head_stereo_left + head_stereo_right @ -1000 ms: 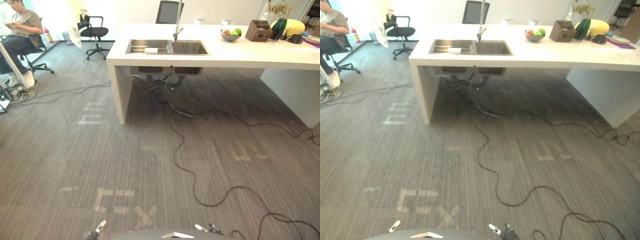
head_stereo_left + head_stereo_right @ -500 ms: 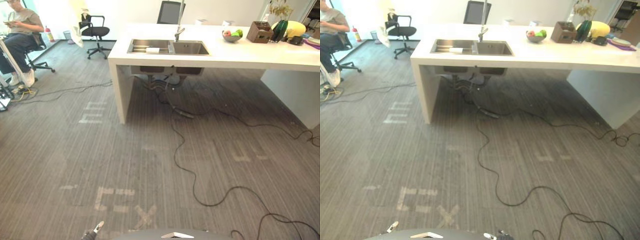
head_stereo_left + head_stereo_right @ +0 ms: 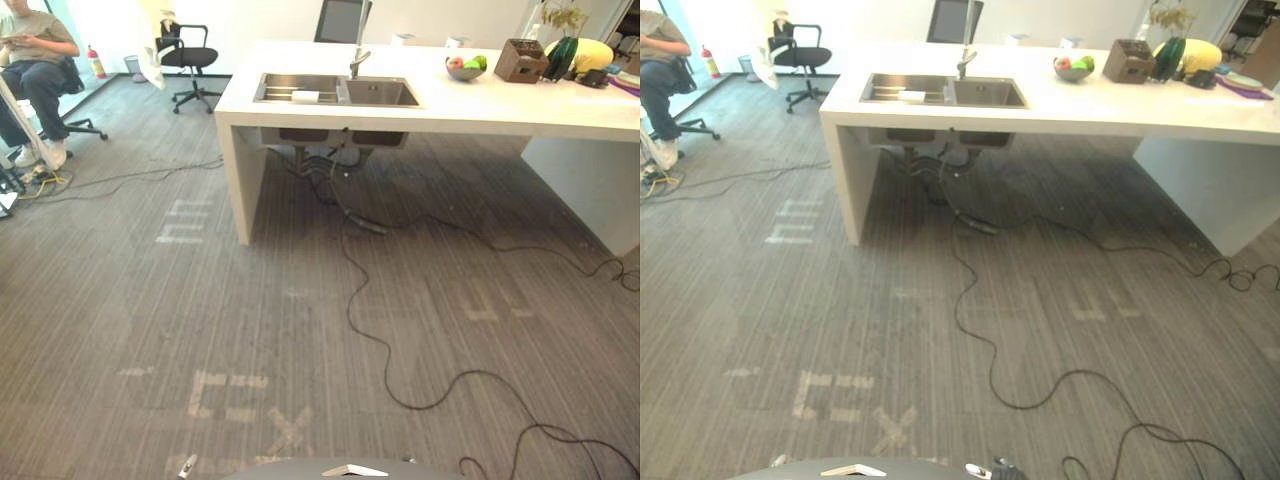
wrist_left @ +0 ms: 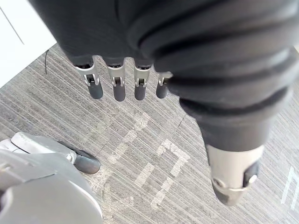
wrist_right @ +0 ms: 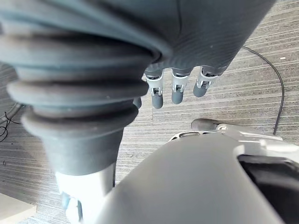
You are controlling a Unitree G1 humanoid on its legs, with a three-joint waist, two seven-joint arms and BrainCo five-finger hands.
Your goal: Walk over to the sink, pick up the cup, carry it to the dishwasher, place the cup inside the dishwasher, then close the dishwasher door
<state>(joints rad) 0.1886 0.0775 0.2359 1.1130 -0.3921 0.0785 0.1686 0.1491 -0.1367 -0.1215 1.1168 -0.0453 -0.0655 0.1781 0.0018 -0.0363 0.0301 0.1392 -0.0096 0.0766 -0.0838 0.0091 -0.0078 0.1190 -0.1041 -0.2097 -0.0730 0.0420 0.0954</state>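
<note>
You had grey striped carpet (image 3: 130,290) under you, with faded tape marks (image 3: 235,395) on it just ahead. Your left hand (image 4: 117,88) hung over that carpet with its fingers straight and loose, the thumb apart, holding nothing. Your right hand (image 5: 175,91) hung the same way at the other side, fingers relaxed and empty. Well ahead stood the white desk (image 3: 480,112), its near end on a broad white leg. The steel sink (image 3: 380,95) was set into its top, with a faucet (image 3: 358,62) at the back between the two basins. A small white object (image 3: 303,96) lay in the left basin; from where you stood it was too small to tell whether that was the cup. Further right on the desk sat a fruit bowl (image 3: 463,70), then a brown box (image 3: 520,60) and a dark green bottle (image 3: 560,58). Beyond the desk's left end stood a black office chair (image 3: 190,60), and at the far left a person (image 3: 35,50) sat on another chair.
</note>
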